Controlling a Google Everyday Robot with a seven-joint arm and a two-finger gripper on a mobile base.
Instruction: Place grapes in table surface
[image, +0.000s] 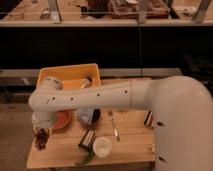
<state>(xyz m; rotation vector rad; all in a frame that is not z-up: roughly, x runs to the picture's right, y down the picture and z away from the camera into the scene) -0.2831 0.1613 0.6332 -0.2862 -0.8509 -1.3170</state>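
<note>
The grapes (42, 139), a small dark reddish-purple bunch, hang well above the left edge of the table surface (132, 142), a light tan plank top. My gripper (41, 131) points down at the end of the long white arm that reaches across from the right. It is shut on the top of the grapes, and the wrist housing hides most of its fingers.
A yellow plastic tub (70, 76) stands at the back left with items inside. An orange dish (63, 120) and a crumpled bluish bag (88, 116) lie under the arm. A dark striped block (87, 140), white cup (102, 146), green vegetable (86, 159) and fork (114, 125) sit in front.
</note>
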